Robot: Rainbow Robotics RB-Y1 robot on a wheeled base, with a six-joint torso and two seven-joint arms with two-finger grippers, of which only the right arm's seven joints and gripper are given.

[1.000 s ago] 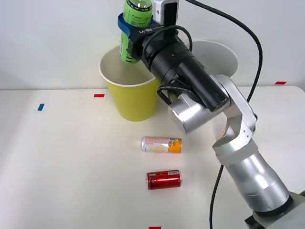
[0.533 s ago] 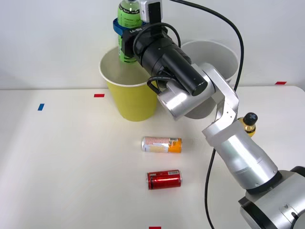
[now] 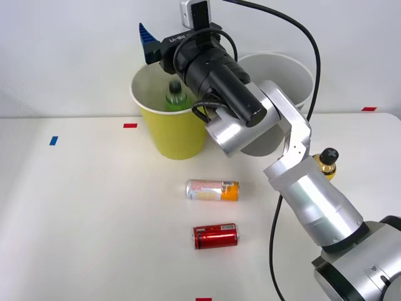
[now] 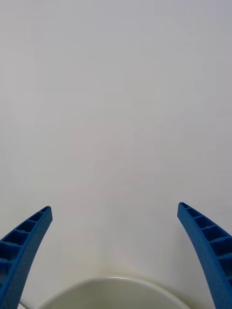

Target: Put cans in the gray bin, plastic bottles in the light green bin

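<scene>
My right gripper [image 3: 152,39] hangs open above the light green bin [image 3: 178,135], and in the right wrist view the gripper [image 4: 113,208] has nothing between its spread blue fingers. The green plastic bottle [image 3: 177,95] is inside that bin, with its top still near the rim. The gray bin [image 3: 285,69] stands to the right, partly hidden behind my arm. The silver-pink can [image 3: 213,189] and the red can [image 3: 215,236] lie on their sides on the table in front of the bins. The yellow bottle [image 3: 326,160] peeks out from behind my forearm.
Red tape marks [image 3: 130,125] and a blue one [image 3: 54,140] are stuck on the white table. A black cable [image 3: 313,56] loops from the wrist over the gray bin. A white wall stands close behind the bins.
The gripper has opened and let go of the green bottle, which has dropped from above the rim into the light green bin. The cans have not moved.
</scene>
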